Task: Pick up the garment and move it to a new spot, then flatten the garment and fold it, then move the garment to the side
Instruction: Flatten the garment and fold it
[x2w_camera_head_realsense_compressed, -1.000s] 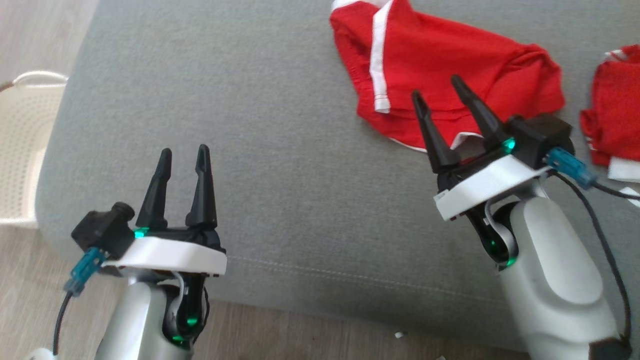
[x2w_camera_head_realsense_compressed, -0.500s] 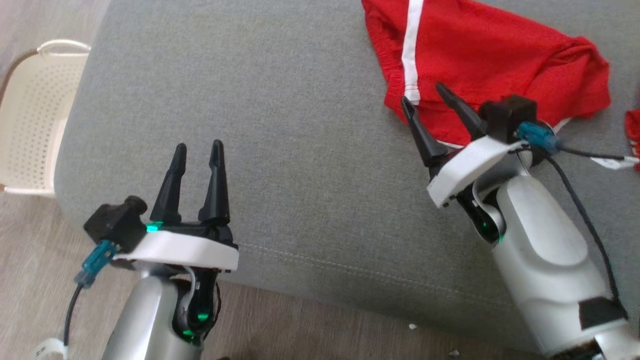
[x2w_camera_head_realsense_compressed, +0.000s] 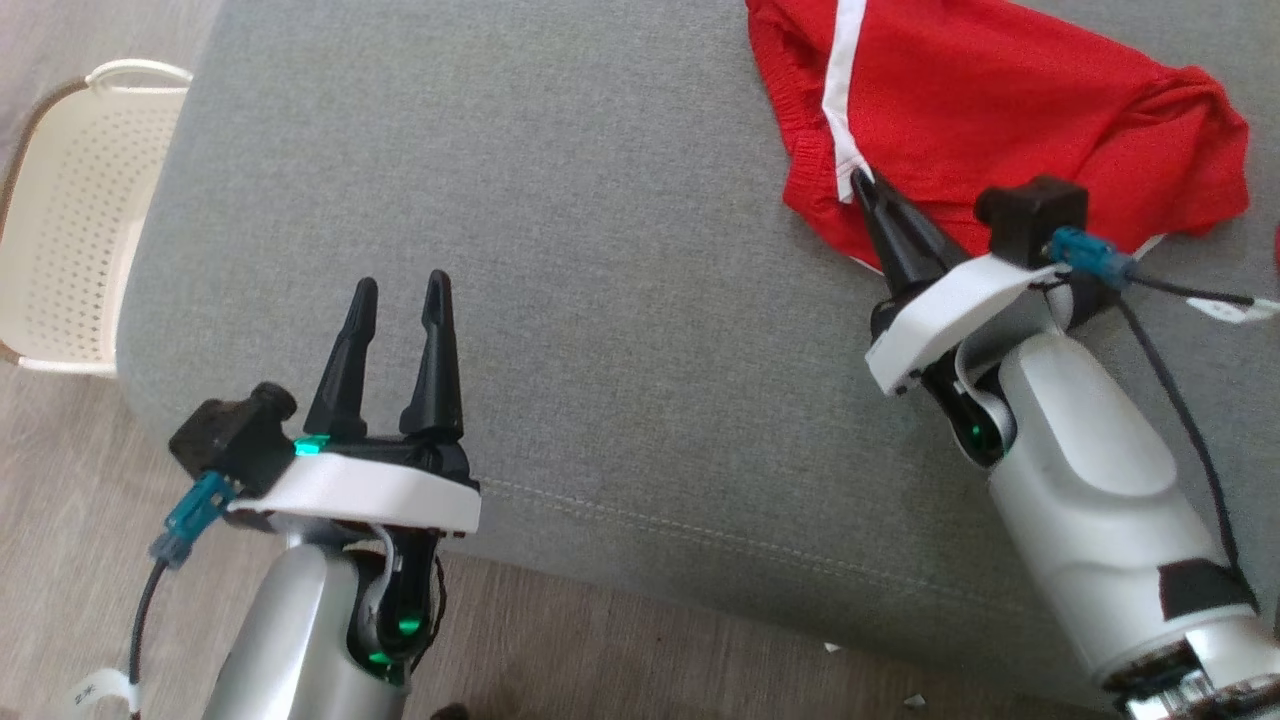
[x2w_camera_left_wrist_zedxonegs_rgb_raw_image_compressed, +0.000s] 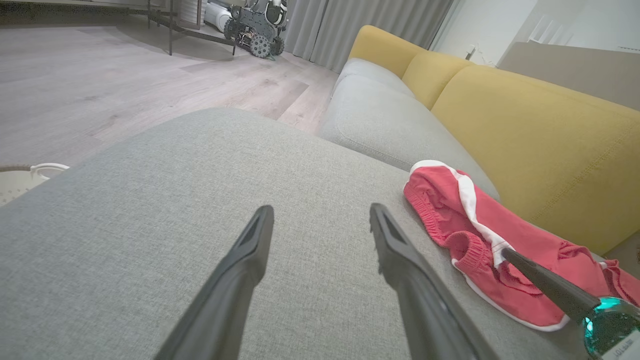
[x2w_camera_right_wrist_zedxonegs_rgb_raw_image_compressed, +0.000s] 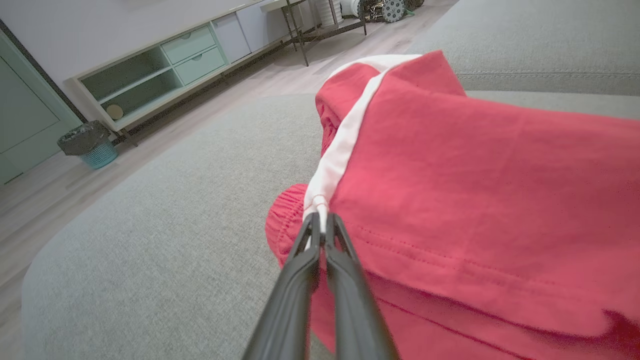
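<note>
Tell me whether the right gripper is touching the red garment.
Touching. The right wrist view shows the right gripper shut on the end of the white stripe of the red garment.

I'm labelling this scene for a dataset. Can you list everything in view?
garment: one, red with white trim, crumpled on the cushion's far right
seat cushion: one, grey, under the garment
sofa back: one, yellow, behind the grey seats
basket: one, cream, perforated, on the floor left of the cushion
cabinet: one, pale, against the wall
bin: one, teal, beside the cabinet
floor: light wood
left gripper: dark fingers, open, over the cushion's near edge
right gripper: dark fingers, shut on the garment's white stripe
</note>
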